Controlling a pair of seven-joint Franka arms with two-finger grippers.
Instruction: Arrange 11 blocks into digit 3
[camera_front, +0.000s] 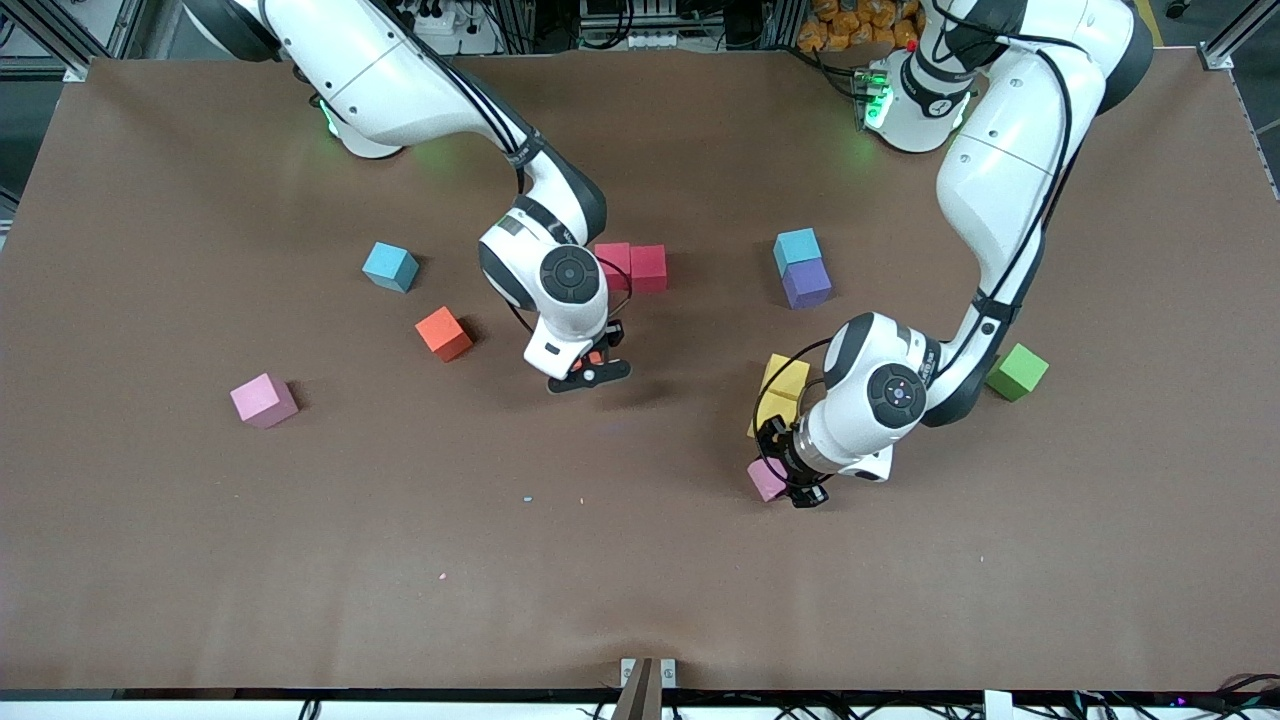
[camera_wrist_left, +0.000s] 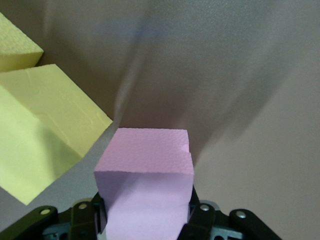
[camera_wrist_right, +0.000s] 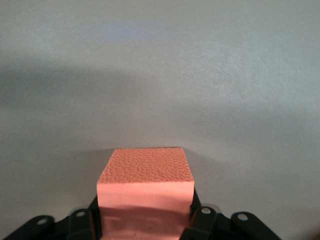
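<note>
The left gripper (camera_wrist_left: 145, 220) clamps a pink foam cube (camera_wrist_left: 144, 165) beside 2 yellow foam cubes (camera_wrist_left: 45, 125); the right gripper (camera_wrist_right: 145, 220) grips an orange foam cube (camera_wrist_right: 145, 180).

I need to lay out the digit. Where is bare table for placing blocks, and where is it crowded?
Bare: the wide strip of table nearer the front camera than every cube, and the patch between the orange cube and yellow cubes. Crowded: around the red cubes and the purple cube.
</note>
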